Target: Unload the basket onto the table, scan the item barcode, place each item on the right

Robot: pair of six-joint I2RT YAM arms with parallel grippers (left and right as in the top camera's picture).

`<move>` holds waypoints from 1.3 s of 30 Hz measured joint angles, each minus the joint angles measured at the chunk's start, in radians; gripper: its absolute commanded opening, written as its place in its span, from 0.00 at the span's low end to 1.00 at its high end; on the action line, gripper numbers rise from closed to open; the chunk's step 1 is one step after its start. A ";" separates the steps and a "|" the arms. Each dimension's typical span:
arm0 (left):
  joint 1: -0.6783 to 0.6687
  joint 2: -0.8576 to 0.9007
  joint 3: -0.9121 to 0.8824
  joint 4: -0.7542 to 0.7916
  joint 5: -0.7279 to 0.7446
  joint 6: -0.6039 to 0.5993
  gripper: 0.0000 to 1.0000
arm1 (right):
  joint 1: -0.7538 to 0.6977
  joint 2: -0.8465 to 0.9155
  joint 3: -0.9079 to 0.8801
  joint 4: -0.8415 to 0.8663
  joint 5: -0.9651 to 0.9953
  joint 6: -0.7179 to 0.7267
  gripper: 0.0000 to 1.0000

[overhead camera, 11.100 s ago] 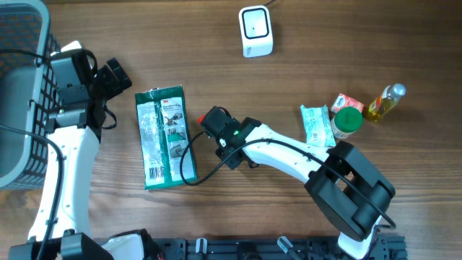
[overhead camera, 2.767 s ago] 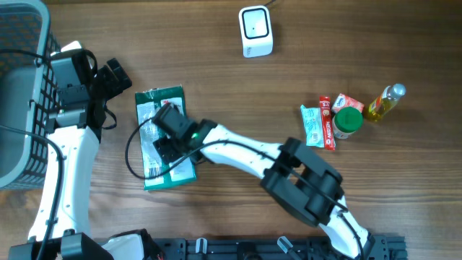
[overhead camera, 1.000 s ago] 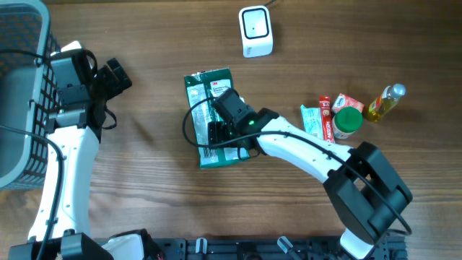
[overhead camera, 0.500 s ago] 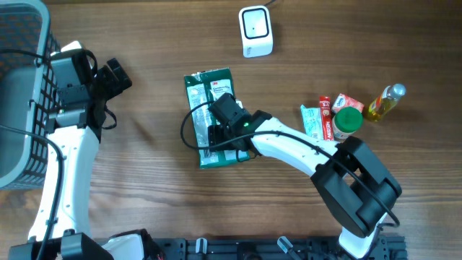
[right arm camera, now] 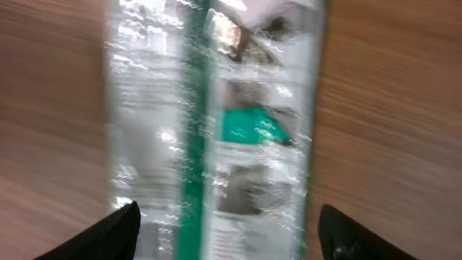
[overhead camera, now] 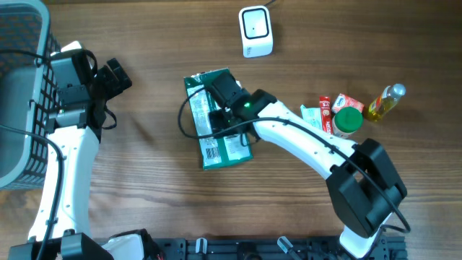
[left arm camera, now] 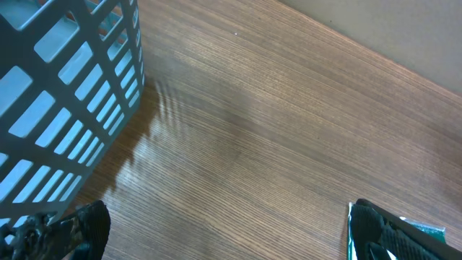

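While the right arm reaches across the brown wooden table (overhead camera: 144, 43), its right gripper (right arm camera: 229, 235) hangs over the upper half of a flat green plastic packet with white printing (overhead camera: 225, 148). The packet lies flat near the middle of the table, its long side running roughly away from the robot. In the right wrist view the jaws are spread wide, one dark fingertip (right arm camera: 124, 230) at each long edge of the packet. That view is blurred, so I cannot tell whether they touch it.

A small white boxy scanner with a dark window (overhead camera: 255, 31) stands at the far edge, well apart from the packet. To the right sit a green-lidded jar (overhead camera: 347, 121), a yellow oil bottle (overhead camera: 385, 101), a red and white carton (overhead camera: 349, 102) and a white and green sachet (overhead camera: 315, 120), close together.

At the left, the left gripper (overhead camera: 114, 78) is beside a grey plastic lattice basket (overhead camera: 22, 43), its jaws fully apart over bare wood, holding nothing.
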 measured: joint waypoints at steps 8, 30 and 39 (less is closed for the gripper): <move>0.000 0.000 0.000 0.000 0.000 0.000 1.00 | -0.031 0.047 -0.074 0.017 -0.145 0.130 0.85; 0.000 0.000 0.000 0.000 0.000 0.000 1.00 | 0.042 0.095 0.077 0.143 -0.223 0.101 0.04; 0.000 0.000 0.000 0.000 0.000 0.000 1.00 | 0.106 0.238 0.087 0.088 -0.230 0.085 0.08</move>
